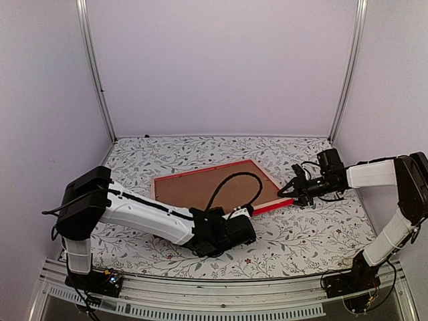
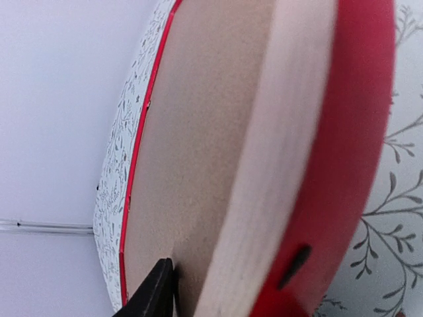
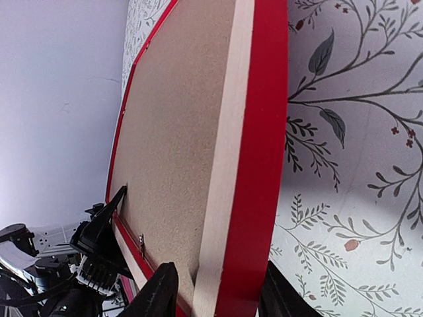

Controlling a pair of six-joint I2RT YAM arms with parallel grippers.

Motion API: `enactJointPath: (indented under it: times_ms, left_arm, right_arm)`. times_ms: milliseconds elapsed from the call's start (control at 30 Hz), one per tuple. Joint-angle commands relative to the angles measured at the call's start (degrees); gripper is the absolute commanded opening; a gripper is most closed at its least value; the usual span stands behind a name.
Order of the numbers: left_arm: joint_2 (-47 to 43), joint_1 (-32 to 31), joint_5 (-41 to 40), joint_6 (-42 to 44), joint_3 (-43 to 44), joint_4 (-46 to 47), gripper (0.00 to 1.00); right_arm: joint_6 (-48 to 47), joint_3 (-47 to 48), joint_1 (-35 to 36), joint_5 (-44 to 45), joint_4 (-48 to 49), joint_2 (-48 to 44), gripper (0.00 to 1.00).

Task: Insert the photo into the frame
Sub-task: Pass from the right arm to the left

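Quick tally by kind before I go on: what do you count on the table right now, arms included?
Picture frame, backing side up: 1
Brown backing board in the frame: 1
Robot arms, left and right: 2
Photo in view: 0
Total: 4

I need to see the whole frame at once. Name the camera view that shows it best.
Top external: it shows nearly all of the frame, back side up, only its near edge partly behind the left arm. Both wrist views show just a close view of some edges and part of the brown back.
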Motion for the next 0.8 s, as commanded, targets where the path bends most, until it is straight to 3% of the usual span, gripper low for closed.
enactJointPath:
  times_ms: [0, 200, 467, 767]
  left_arm:
    - [-3.41, 0.2, 1.84, -0.57, 0.4, 0.82, 0.33]
    - [-4.92, 0.19, 1.31, 1.07, 0.88, 0.86, 0.18]
    - [-9.08, 0.53, 0.03, 5.72, 0.67, 0.98, 0.01]
    - [-15.89, 2.1, 0.14, 8.96, 4.27, -0.62, 0.0]
  right_arm:
    - [-1.29, 2.8, 0.03, -1.91, -0.06, -0.31, 0.47]
    - [-2.45, 3.91, -0.37, 0.01, -2.68, -1.03, 0.56]
    - [-4.46, 3.96, -5.17, 4.27, -5.91, -4.08, 0.58]
    - [-4.11, 8.45, -12.38, 5.53, -8.87, -12.06, 0.59]
